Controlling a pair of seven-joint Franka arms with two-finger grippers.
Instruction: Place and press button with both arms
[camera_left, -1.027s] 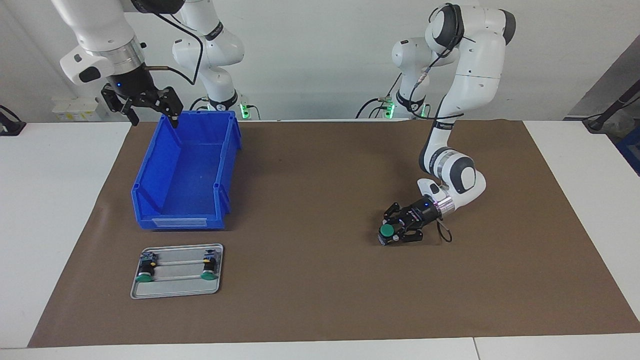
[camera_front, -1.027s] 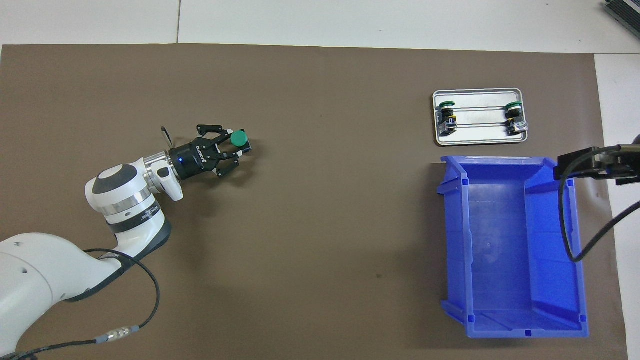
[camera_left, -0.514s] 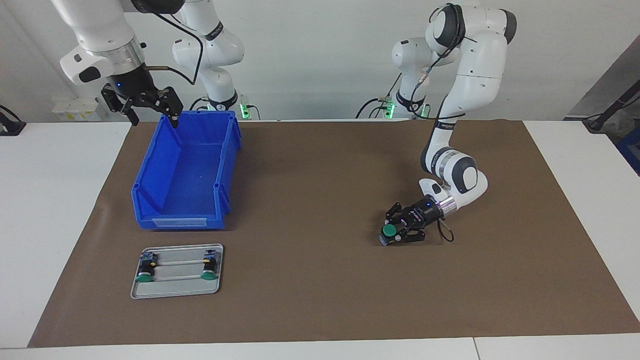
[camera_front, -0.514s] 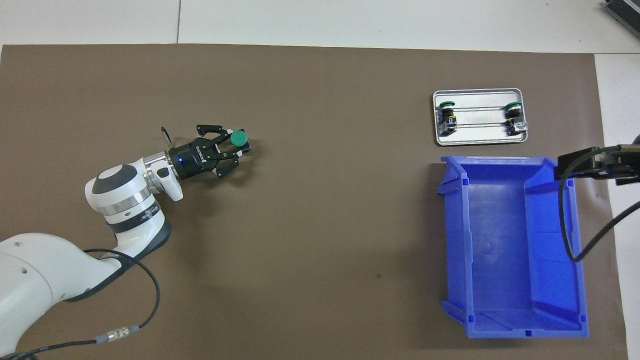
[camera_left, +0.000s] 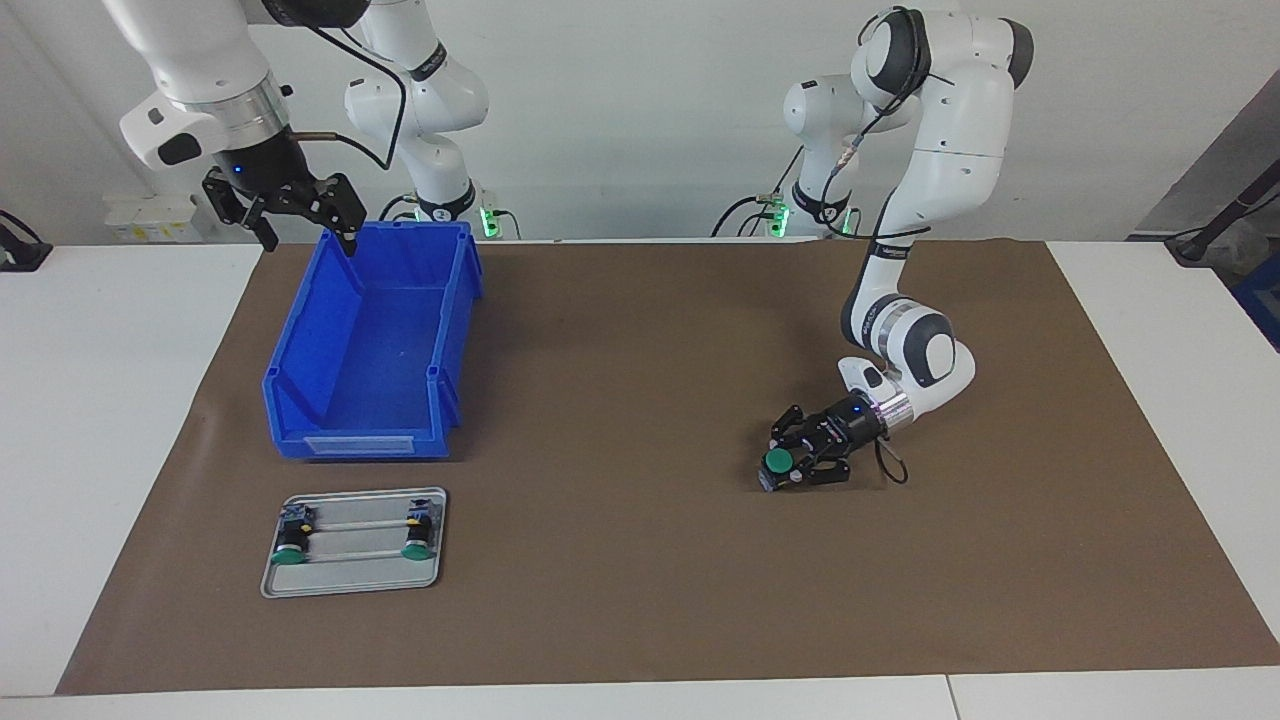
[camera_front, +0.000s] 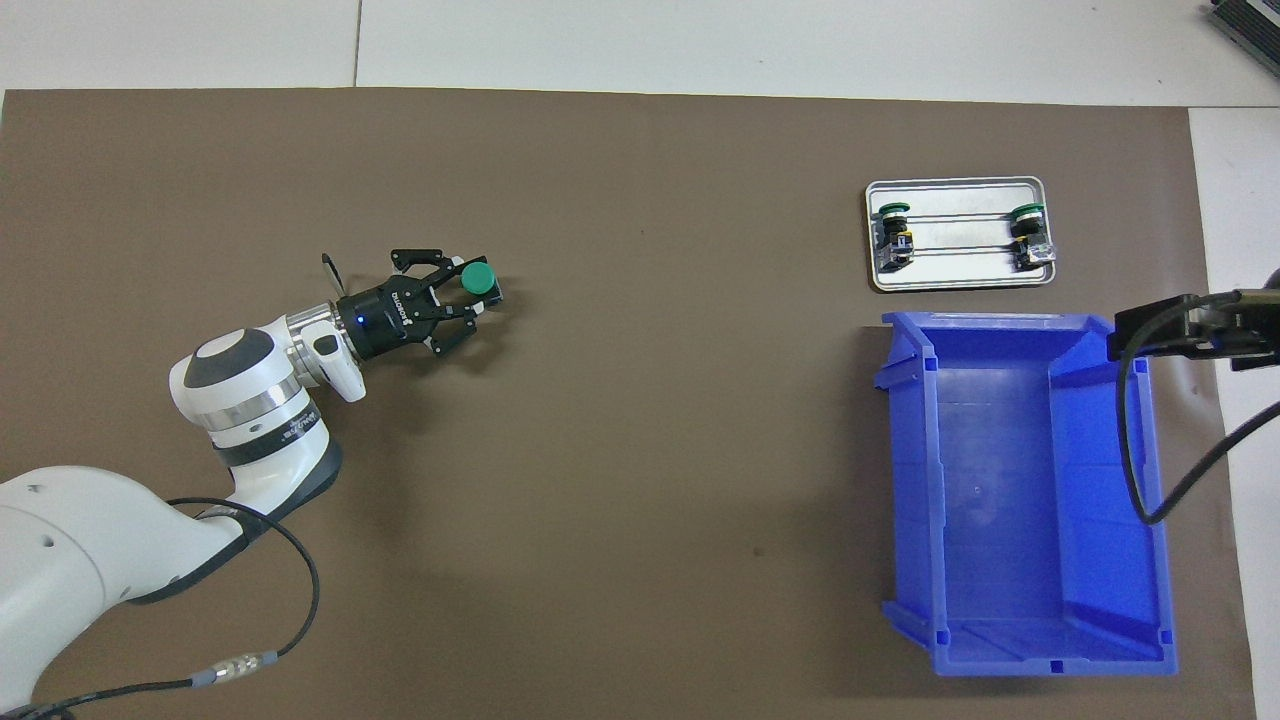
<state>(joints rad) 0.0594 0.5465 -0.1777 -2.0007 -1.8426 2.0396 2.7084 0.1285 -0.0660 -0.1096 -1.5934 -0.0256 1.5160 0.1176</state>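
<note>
Sitting on the brown paper mat (camera_left: 640, 560), toward the left arm's end of the table, is the small green-capped push button with a black body (camera_left: 774, 462), standing cap up. The left gripper (camera_left: 790, 467), black and two-fingered on a white jointed arm, is down low at the mat with its fingers on either side of the button; whether they actually clamp it or have just let go, cannot tell. In the overhead view the green cap (camera_front: 478, 278) shows right at the gripper tips (camera_front: 470, 292).

Well apart, toward the right arm's end, a blue open plastic bin (camera_left: 372, 345) rests on the mat with nothing in it. Farther from the robots than the bin, just beside its low front wall, lies a flat rectangular metal tray (camera_left: 353, 580) carrying two more green-capped buttons (camera_left: 288, 550) (camera_left: 416, 541), one at each end, lying on their sides across thin rails.

The right gripper (camera_left: 300, 220), black on the other white arm, hangs in the air over the bin's edge nearest the tray, fingers spread wide, holding nothing; that arm waits.
</note>
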